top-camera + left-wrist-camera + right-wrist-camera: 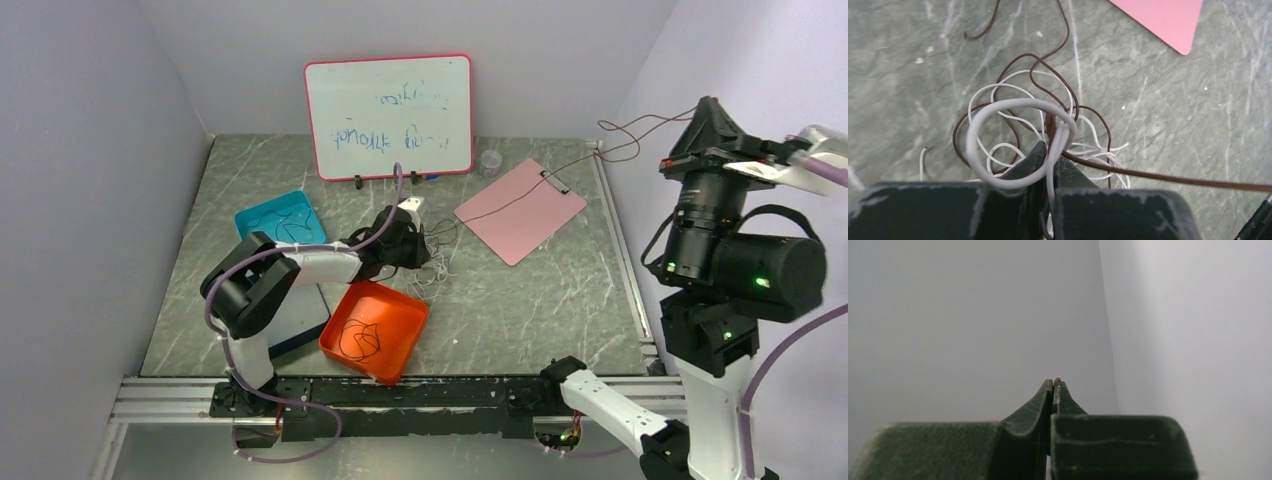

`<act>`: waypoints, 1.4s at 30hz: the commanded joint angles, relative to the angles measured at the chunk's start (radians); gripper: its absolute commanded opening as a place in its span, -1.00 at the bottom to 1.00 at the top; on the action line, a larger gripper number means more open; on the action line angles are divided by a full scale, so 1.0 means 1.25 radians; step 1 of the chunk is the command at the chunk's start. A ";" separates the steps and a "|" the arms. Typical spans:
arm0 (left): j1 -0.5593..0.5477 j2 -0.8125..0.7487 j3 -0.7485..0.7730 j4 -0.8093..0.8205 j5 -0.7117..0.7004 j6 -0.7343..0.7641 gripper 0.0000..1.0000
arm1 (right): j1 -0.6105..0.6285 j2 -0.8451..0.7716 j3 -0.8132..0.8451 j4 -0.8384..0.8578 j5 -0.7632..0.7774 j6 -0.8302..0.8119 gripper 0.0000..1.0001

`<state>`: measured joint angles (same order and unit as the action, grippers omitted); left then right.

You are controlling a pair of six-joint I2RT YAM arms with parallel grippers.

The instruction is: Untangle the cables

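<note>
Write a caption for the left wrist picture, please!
Left gripper pinches a white cable loop, tangled with a brown cable.

Left arm: white link shells over glossy black joint housings. Right arm: same build, fat black cylindrical motor housings, white lower link, small green LEDs lit on the joints. Thick purple hose along each arm, slack loop down by the base. Left end effector and right end effector: two dark green-black fingers each, blocky at the root, tapering to thin tips, edges scuffed pale. Bases on black mounting plates, bolted to a silver aluminium extrusion rail.
</note>
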<state>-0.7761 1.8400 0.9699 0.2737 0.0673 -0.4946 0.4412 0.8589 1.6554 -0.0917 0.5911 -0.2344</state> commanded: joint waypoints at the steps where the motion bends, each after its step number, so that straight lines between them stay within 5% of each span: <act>1: 0.001 -0.071 0.020 -0.091 -0.083 0.071 -0.86 | -0.004 -0.014 -0.091 -0.047 0.140 -0.018 -1.00; 7: 0.001 -0.113 0.077 -0.230 -0.133 0.172 -0.86 | -0.005 -0.021 -0.360 -0.019 0.240 0.028 -1.00; 12: 0.000 -0.155 0.086 -0.302 -0.177 0.212 -0.86 | -0.045 0.041 -0.481 -0.022 0.207 0.134 -1.00; 18: 0.000 -0.142 0.112 -0.339 -0.171 0.244 -0.86 | -0.252 0.145 -0.555 -0.043 -0.021 0.300 -1.00; 26: -0.002 -0.078 0.206 -0.383 -0.108 0.285 -0.86 | -0.524 0.274 -0.612 0.040 -0.160 0.407 -0.98; 30: -0.007 -0.033 0.268 -0.430 -0.093 0.323 -0.86 | -0.637 0.310 -0.655 0.063 -0.250 0.446 -0.26; 34: -0.019 -0.005 0.300 -0.453 -0.091 0.342 -0.86 | -0.655 0.220 -0.682 0.103 -0.248 0.455 0.20; 39: -0.024 0.008 0.308 -0.465 -0.098 0.349 -0.86 | -0.655 0.174 -0.628 0.076 -0.326 0.475 0.32; 42: -0.025 0.002 0.303 -0.462 -0.109 0.352 -0.86 | -0.649 0.165 -0.647 0.132 -0.513 0.483 0.33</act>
<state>-0.8005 1.8481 1.3251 -0.2882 -0.0772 -0.0795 -0.3740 1.0782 0.8459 -0.0143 0.2070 0.3382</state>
